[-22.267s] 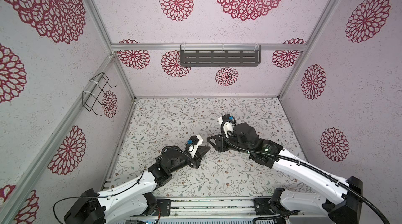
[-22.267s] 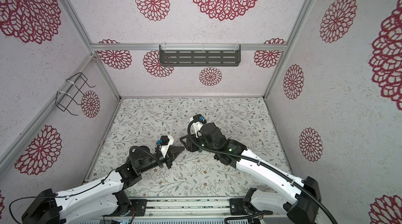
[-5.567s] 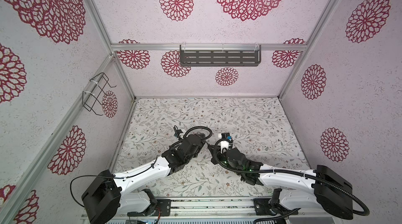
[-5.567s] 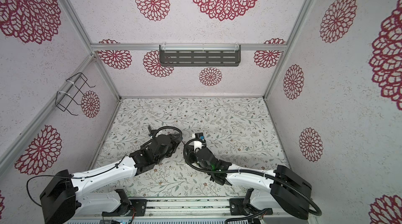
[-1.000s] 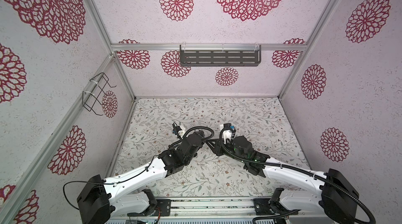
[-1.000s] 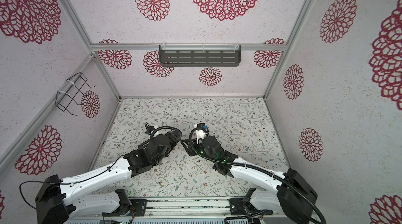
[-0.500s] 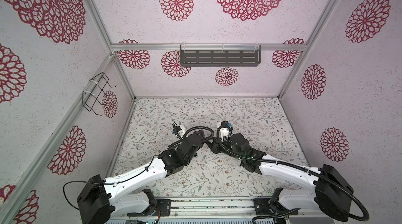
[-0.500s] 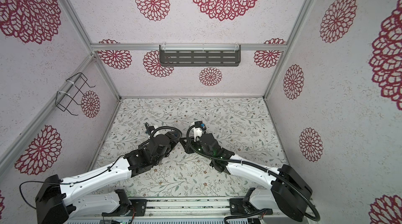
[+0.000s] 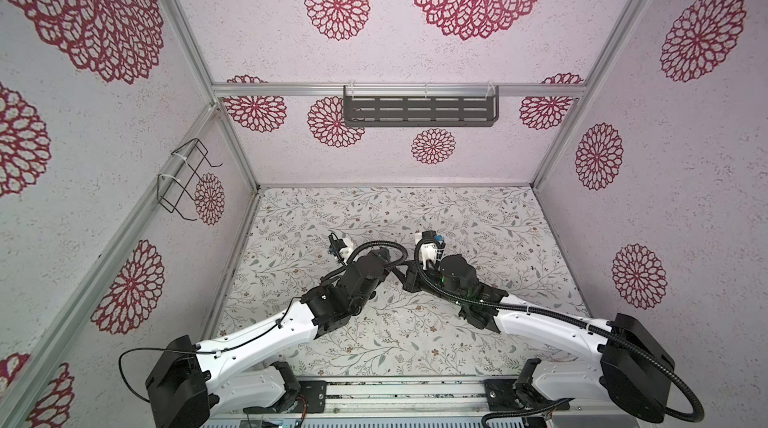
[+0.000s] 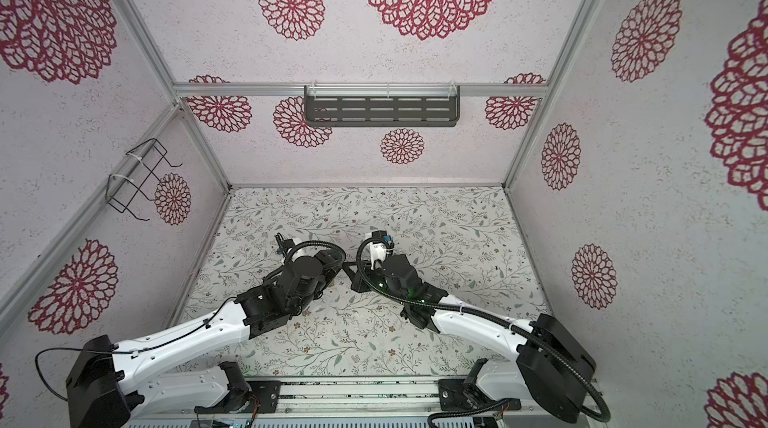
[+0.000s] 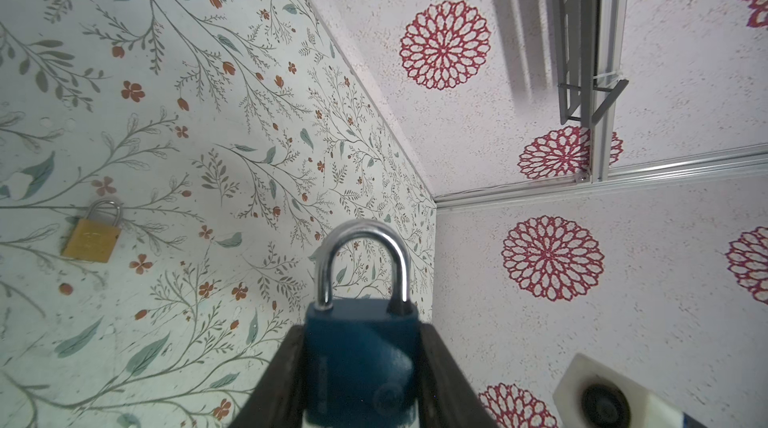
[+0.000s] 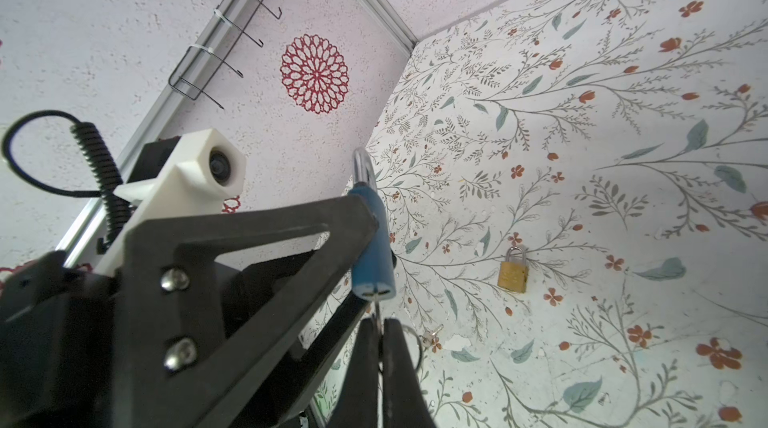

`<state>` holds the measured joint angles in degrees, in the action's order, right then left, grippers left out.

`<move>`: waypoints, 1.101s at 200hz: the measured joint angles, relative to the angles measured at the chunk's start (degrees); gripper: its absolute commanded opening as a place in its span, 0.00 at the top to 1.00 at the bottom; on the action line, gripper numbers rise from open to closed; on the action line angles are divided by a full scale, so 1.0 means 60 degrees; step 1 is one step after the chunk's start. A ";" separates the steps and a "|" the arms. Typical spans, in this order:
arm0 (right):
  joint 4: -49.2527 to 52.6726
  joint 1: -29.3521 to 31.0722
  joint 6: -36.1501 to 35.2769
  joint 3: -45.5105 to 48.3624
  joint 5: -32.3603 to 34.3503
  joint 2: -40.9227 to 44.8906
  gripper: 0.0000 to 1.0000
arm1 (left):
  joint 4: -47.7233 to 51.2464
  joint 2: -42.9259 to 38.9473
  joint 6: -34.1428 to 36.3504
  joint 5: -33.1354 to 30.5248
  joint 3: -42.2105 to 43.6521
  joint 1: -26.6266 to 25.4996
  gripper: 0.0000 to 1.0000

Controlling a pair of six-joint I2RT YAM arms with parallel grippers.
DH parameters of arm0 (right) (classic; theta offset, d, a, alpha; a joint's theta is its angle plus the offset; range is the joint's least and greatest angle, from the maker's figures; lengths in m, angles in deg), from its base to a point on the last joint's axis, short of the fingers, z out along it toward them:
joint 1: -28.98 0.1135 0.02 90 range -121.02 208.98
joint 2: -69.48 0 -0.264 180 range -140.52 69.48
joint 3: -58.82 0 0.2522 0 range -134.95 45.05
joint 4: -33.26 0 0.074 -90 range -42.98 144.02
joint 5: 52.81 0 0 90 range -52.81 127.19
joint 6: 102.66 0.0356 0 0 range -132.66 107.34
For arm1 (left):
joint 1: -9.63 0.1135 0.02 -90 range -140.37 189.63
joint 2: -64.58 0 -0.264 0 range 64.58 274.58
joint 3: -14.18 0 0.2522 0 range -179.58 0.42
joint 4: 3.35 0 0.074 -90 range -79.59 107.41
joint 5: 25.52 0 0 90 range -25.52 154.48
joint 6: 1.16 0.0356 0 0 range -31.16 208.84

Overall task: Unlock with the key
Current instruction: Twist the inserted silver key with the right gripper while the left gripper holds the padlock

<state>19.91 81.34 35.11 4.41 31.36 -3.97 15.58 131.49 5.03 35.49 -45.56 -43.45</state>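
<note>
Top views, grippers: left gripper [image 9: 390,267] and right gripper [image 9: 401,273] tip to tip above the middle of the floral table [image 9: 478,218], alike in both top views.
Top views, blue padlock: hidden between the two tips, not made out.

Left wrist, blue padlock [image 11: 361,363]: raised off the table, upright between two black fingers [image 11: 286,376], silver shackle [image 11: 362,227] arching out of its top.
Left wrist, left gripper [image 11: 361,334]: clamped on both sides of the blue padlock.
Left wrist, brass padlock [image 11: 91,234]: flat on the table, shackle closed, well apart from the blue padlock.
Left wrist, white camera housing [image 11: 598,392]: on the right arm, near the blue padlock, not touching it.

Right wrist, blue padlock [image 12: 372,247]: seen edge-on, keyhole end turned toward the right gripper [image 12: 378,324].
Right wrist, key [image 12: 376,310]: thin blade running from the pinched tips up into the keyhole end of the blue padlock.
Right wrist, right gripper: clenched tight on the key, just beside the blue padlock.
Right wrist, left gripper finger: flat against the blue padlock's side.
Right wrist, brass padlock [image 12: 513,270]: lying on the table beyond the blue padlock, well apart from it.
</note>
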 measured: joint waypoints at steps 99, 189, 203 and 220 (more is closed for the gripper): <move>-0.1636 0.0004 0.2186 0.0586 -0.0127 0.0004 1.00 | -0.1581 -0.0539 -0.0120 0.0266 0.0878 0.0033 1.00; -0.2626 0.0124 0.3679 0.0838 0.0229 0.0095 1.00 | -0.2441 -0.0535 -0.0386 0.0007 0.0984 -0.0076 1.00; -0.2659 0.0168 0.3832 0.0871 0.0364 0.0157 1.00 | -0.2539 -0.0532 -0.0477 -0.0029 0.0994 -0.0098 1.00; -0.2732 0.0240 0.4022 0.0965 0.0561 0.0259 1.00 | -0.2652 -0.0525 -0.0630 -0.0011 0.1016 -0.0135 1.00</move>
<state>3.51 82.78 59.24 10.20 34.73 -2.42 -0.33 128.34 1.25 35.42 -39.46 -44.26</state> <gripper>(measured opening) 0.043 0.403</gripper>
